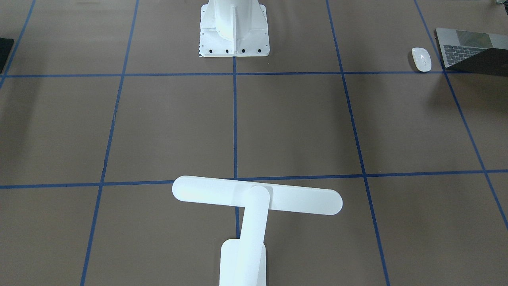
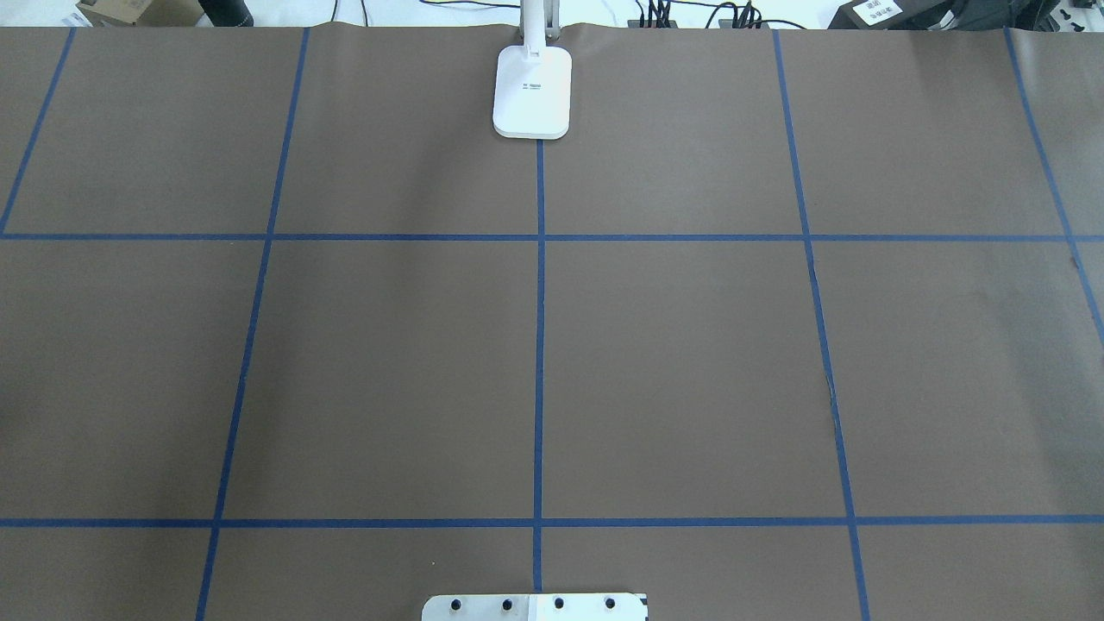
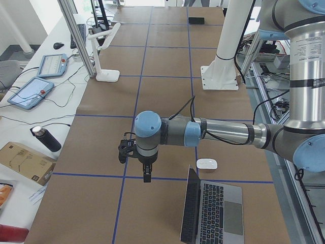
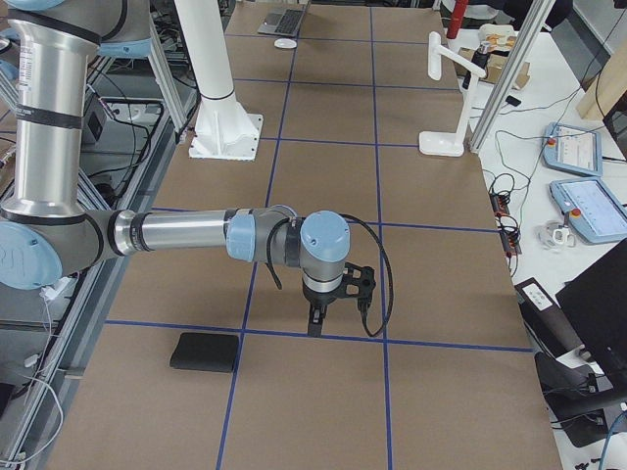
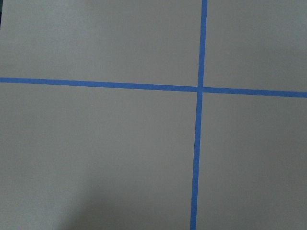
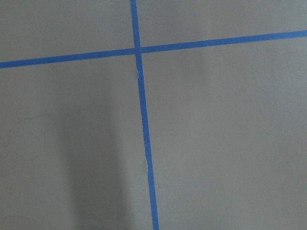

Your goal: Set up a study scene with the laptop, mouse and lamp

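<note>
The laptop stands open at the table's left end, its lid upright. The white mouse lies just beside the laptop, toward the table's middle; it also shows as a white oval in the exterior left view. The white lamp stands at the far middle edge, with its base on the centre tape line. My left gripper hangs over bare table behind the laptop. My right gripper hangs near the black mat. I cannot tell whether either is open or shut.
A white ribbed pedestal is bolted at the near middle. A black square mat lies at the table's right end. Blue tape lines grid the brown table. Tablets, a bottle and a box sit past the far edge.
</note>
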